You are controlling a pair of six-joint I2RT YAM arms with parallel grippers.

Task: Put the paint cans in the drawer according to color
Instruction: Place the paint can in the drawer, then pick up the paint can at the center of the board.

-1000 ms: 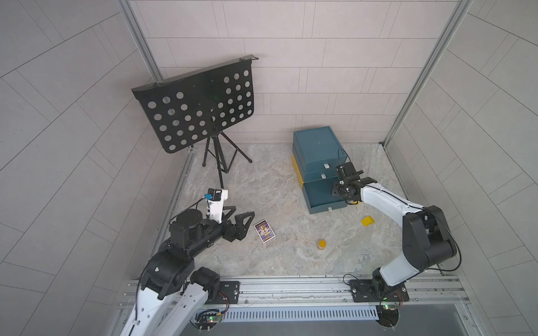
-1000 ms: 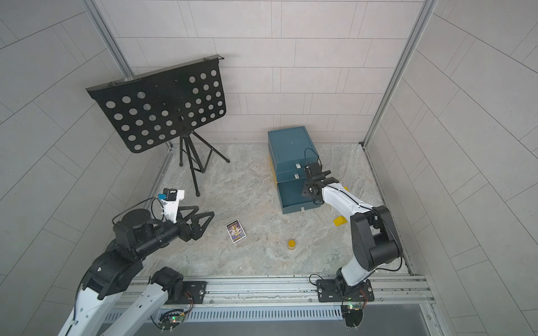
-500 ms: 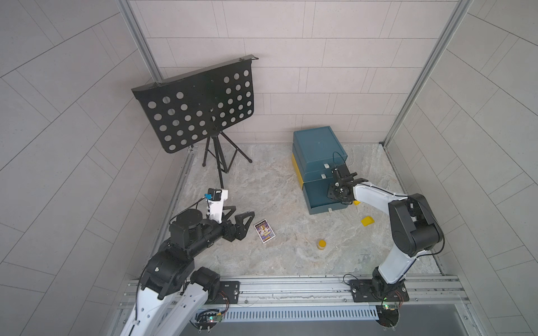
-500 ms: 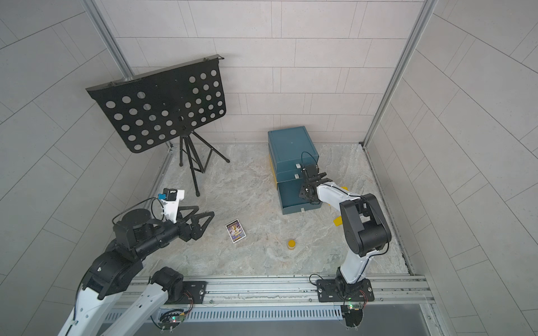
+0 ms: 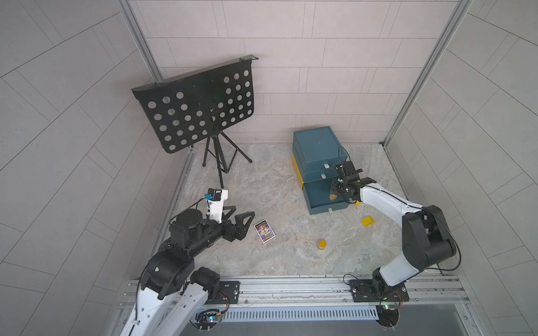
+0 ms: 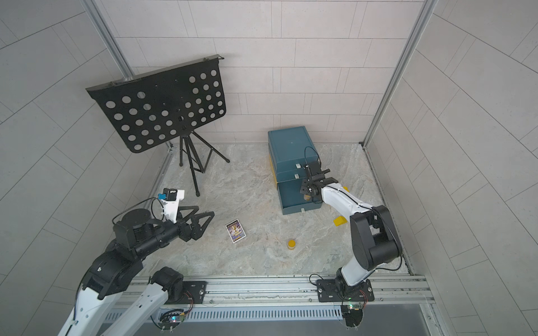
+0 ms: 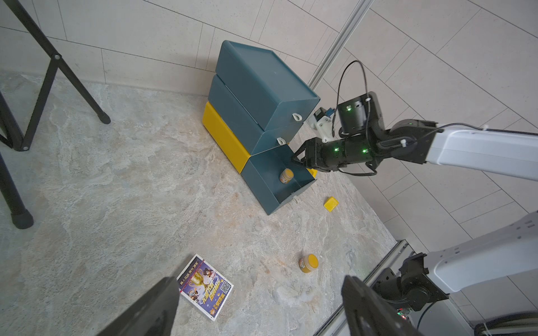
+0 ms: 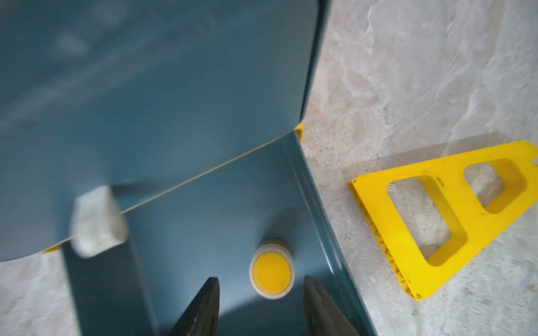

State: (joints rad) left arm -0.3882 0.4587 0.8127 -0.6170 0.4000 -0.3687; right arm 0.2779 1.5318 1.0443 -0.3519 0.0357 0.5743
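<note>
The teal drawer stack (image 5: 316, 151) stands at the back right, and its bottom drawer (image 5: 329, 209) is pulled out. One yellow-lidded paint can (image 8: 272, 269) stands upright on the floor of that drawer (image 8: 203, 232), near its right wall. My right gripper (image 8: 261, 281) hangs just above this can, open, and its fingers do not touch it. In both top views the gripper (image 5: 339, 190) (image 6: 309, 192) is over the drawer. A second yellow paint can (image 5: 321, 243) (image 7: 308, 262) stands on the floor, apart from both arms. My left gripper (image 5: 241, 221) is open and empty at the left.
A printed card (image 5: 264, 231) lies in front of the left gripper. A yellow triangular frame (image 8: 436, 221) lies right beside the open drawer, and a small yellow wedge (image 5: 367, 221) lies nearer the front. A black music stand (image 5: 201, 110) stands at the back left.
My right gripper's jaws have widened over the open drawer, and the yellow can now stands free below them. The left arm has not moved.
</note>
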